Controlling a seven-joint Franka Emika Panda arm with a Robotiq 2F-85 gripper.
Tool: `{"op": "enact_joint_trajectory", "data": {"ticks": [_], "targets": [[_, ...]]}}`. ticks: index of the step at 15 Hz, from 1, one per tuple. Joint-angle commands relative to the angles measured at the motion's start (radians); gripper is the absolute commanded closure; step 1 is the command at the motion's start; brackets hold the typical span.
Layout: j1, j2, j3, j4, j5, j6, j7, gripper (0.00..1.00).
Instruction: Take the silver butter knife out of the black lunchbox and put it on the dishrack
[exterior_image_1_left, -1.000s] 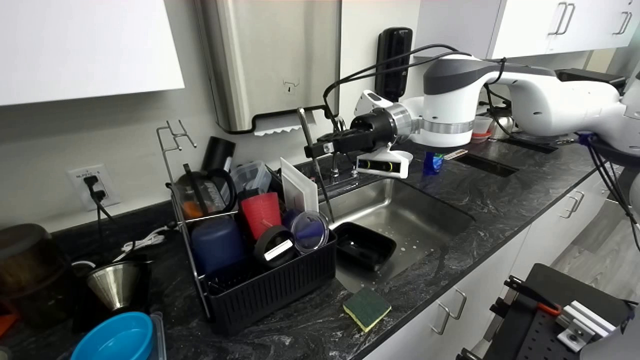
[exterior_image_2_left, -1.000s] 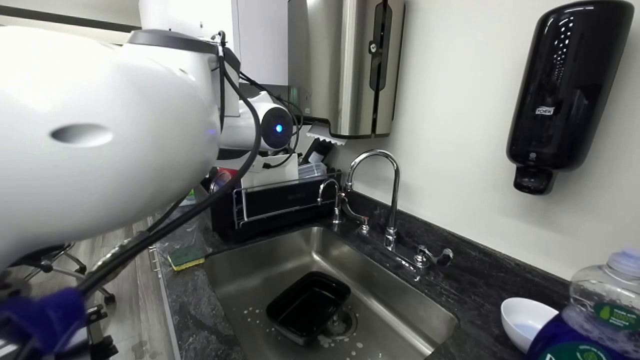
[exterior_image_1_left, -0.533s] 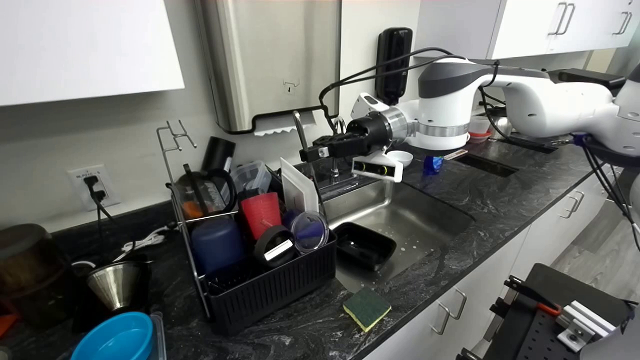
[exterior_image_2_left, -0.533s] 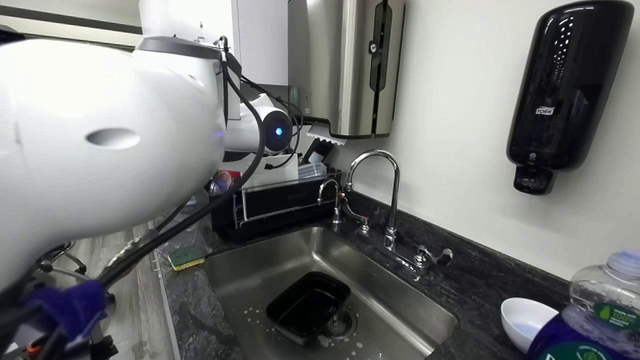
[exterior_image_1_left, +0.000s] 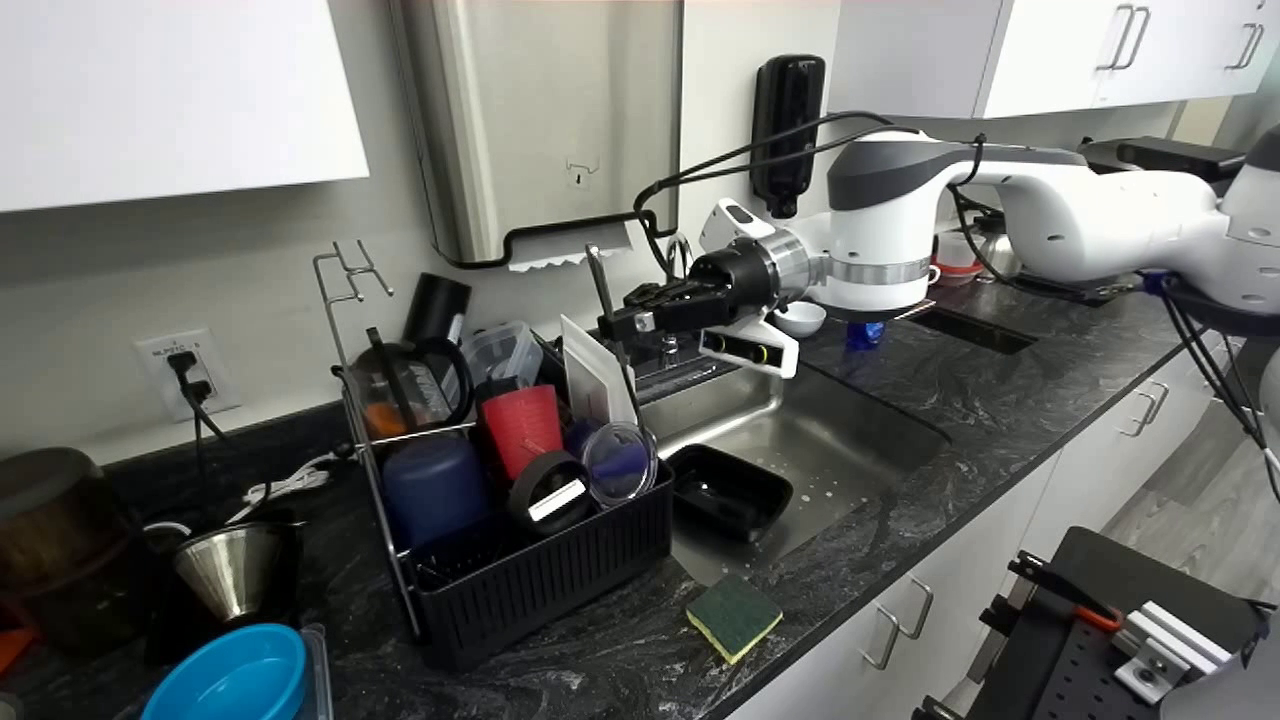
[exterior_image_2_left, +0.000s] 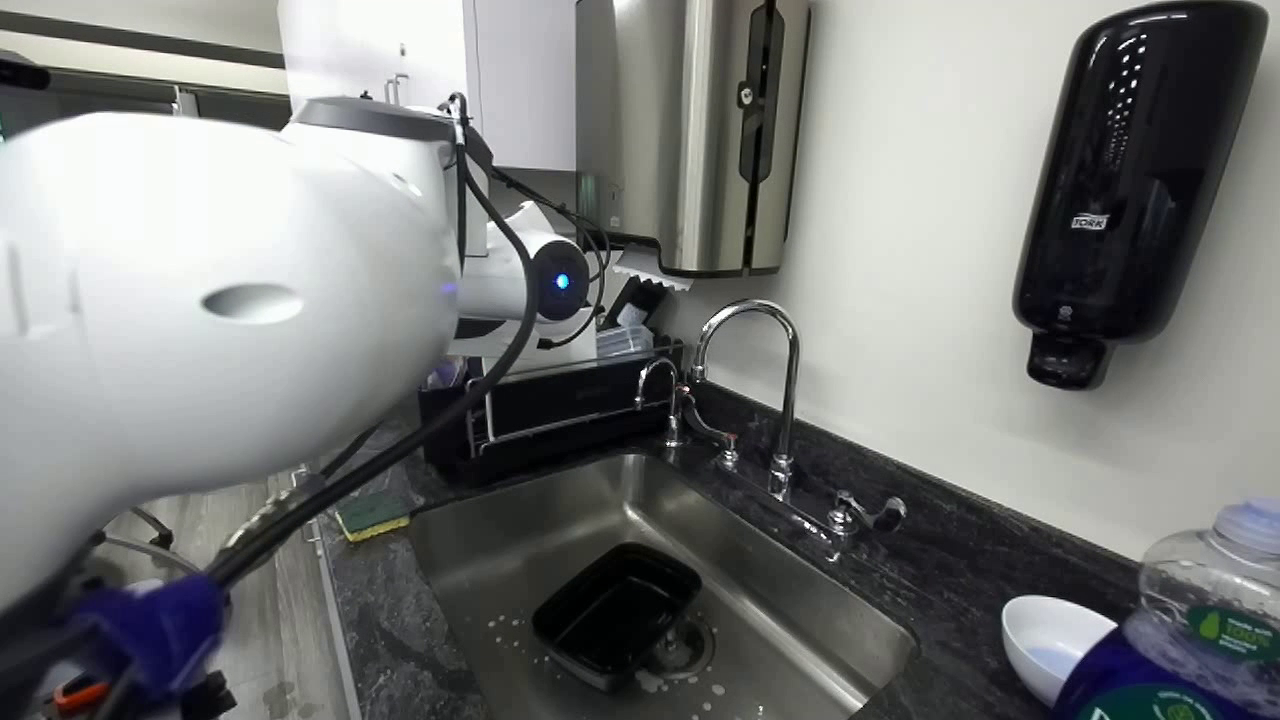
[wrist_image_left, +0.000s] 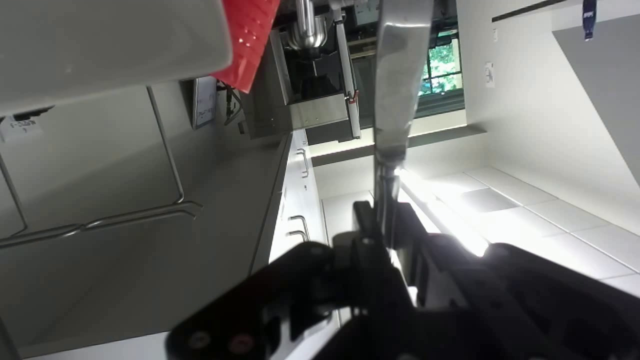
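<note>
The silver butter knife (exterior_image_1_left: 599, 275) hangs upright and slightly tilted in my gripper (exterior_image_1_left: 622, 325), above the sink side of the dishrack (exterior_image_1_left: 545, 590). Its lower part shows beside a white board's edge; I cannot tell whether they touch. In the wrist view, the fingers (wrist_image_left: 385, 225) are shut on the handle and the blade of the knife (wrist_image_left: 400, 75) extends past them. The dishrack (exterior_image_2_left: 560, 400) and the black lunchbox (exterior_image_1_left: 730, 490) show in both exterior views. The lunchbox (exterior_image_2_left: 615, 610) sits empty in the sink. My gripper is hidden behind the arm in an exterior view.
The rack holds a white board (exterior_image_1_left: 597, 370), a red cup (exterior_image_1_left: 522, 430) and a blue container (exterior_image_1_left: 435, 490). Its tall wire loop (exterior_image_1_left: 330, 300) rises at the far end. A faucet (exterior_image_2_left: 790, 380) stands behind the sink. A sponge (exterior_image_1_left: 735, 615) lies on the counter.
My gripper has moved down and slightly toward the dishrack with the knife still held. The arm has lowered. The lunchbox and the rack's contents have not moved.
</note>
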Motion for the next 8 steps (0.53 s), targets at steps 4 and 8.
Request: {"op": "enact_joint_trajectory", "data": {"ticks": [4, 8], "targets": [[0.013, 0.0, -0.023, 0.013, 0.004, -0.011, -0.043, 0.97], [0.011, 0.0, -0.032, 0.01, -0.021, -0.021, -0.024, 0.97]]}}
